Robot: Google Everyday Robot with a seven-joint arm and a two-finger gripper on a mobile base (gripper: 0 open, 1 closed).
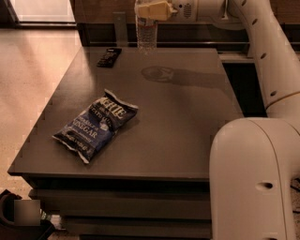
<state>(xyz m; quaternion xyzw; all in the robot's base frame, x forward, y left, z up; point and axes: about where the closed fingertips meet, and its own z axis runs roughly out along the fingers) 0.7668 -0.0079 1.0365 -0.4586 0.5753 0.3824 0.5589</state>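
My gripper (151,10) is at the top of the view, shut on a clear plastic water bottle (146,33) that hangs upright in the air above the far part of the dark table (187,122). The bottle's cap is cut off by the top edge. Its shadow falls on the tabletop below. A blue chip bag (96,124) lies flat on the near left part of the table, well away from the gripper. My white arm reaches in from the right.
A small black device (108,56) lies near the table's far left edge. A dark cabinet or bench runs behind the table. Light floor extends to the left. My arm's large white body fills the lower right corner.
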